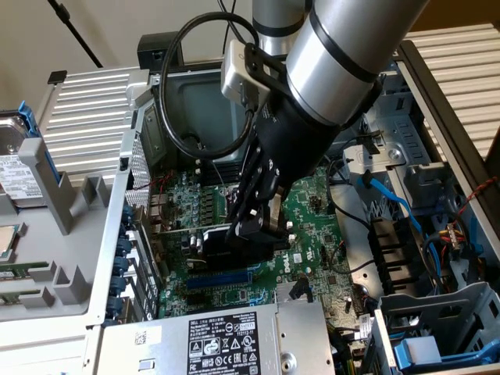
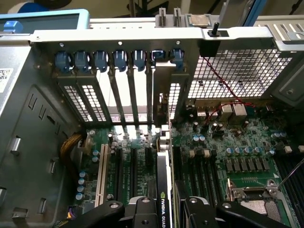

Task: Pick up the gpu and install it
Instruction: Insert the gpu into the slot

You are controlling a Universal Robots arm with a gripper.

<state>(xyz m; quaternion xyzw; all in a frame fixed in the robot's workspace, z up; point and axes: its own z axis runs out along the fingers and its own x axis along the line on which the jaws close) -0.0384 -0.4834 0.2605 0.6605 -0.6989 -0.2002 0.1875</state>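
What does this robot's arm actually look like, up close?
The arm is a thick, shiny silver tube with black rings at its joints. Its end effector is black and blocky, built of jointed links. A pale grey box is mounted at the wrist, and a thin black cable loops beside it.

Near end of the gpu (image 2: 163, 190) cut off at the frame edge, its flanks hidden behind the tool (image 2: 170, 214)

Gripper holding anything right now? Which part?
Yes: the small green gpu card with black cooler, clamped across its two faces near the top edge by the gripper.
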